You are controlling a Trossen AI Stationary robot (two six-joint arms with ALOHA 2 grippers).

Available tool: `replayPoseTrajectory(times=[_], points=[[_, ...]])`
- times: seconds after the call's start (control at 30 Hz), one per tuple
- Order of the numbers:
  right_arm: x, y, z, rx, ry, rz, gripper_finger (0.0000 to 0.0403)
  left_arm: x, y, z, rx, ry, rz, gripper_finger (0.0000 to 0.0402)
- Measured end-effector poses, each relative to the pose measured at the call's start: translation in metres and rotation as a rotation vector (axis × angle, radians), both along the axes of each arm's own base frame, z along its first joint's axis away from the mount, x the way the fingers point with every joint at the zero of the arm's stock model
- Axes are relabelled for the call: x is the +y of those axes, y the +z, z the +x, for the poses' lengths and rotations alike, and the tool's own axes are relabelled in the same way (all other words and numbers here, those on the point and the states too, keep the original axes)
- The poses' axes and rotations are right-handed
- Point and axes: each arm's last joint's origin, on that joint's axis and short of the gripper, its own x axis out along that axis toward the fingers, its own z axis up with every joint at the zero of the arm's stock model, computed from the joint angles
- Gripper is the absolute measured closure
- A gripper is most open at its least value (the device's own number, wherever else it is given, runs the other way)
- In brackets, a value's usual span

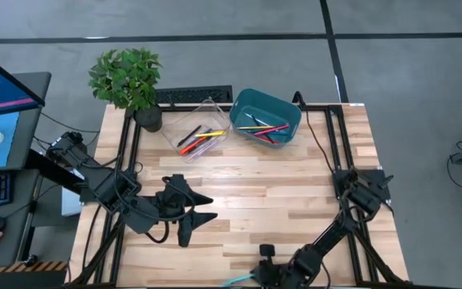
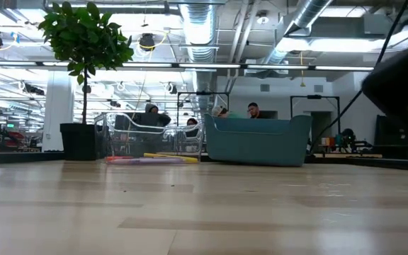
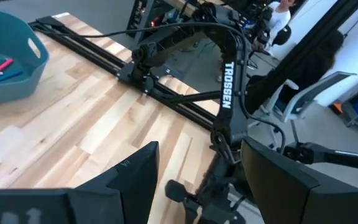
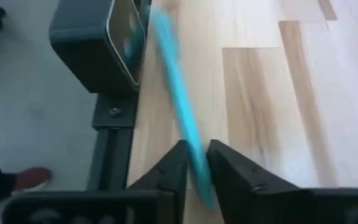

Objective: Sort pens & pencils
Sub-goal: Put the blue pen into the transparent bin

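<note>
A teal pen [image 4: 176, 106] sits at the table's near edge, with my right gripper [image 4: 202, 168] shut on it; in the high view this gripper [image 1: 255, 277] is at the bottom centre. More pens and pencils lie in a clear bin [image 1: 197, 128] and in a teal bin [image 1: 265, 118] at the far side. Over the table's left half my left gripper [image 1: 212, 207] hovers open, with nothing between its fingers. My right gripper pinches the teal pen's shaft [image 4: 196, 163] between its two fingers, close to one end; the long rest of the pen runs on ahead of the fingers. The fingers slant down from the table's right side. Whether the pen rests on the wood, I cannot tell.
A potted plant [image 1: 127, 80] stands at the far left corner beside the clear bin. A black box-like device [image 4: 95, 50] sits on the frame rail at the near edge, close to the pen's far tip. Bare wood lies between the bins and the arms.
</note>
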Motion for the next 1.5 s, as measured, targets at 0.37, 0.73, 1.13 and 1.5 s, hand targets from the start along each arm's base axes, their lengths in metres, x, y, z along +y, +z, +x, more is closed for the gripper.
replayPoseTrajectory(times=[0.37, 0.73, 1.13, 1.5], points=[[-0.072, 0.027, 0.046, 0.069, 0.009, -0.167, 0.0338, -0.002, -0.008, -0.005, 0.08, -0.013, -0.017, 0.0182], [-0.15, 0.037, 0.086, 0.192, 0.011, -0.044, 0.0386, -0.009, -0.018, -0.012, 0.159, -0.015, -0.05, 0.0182], [-0.198, 0.12, 0.087, 0.019, -0.056, 0.017, 0.0386, -0.033, -0.002, -0.039, 0.022, 0.065, 0.017, 0.0182], [-0.246, 0.272, 0.04, -0.543, -0.159, 0.074, 0.0386, -0.031, 0.011, -0.042, -0.103, 0.21, 0.186, 0.0182]])
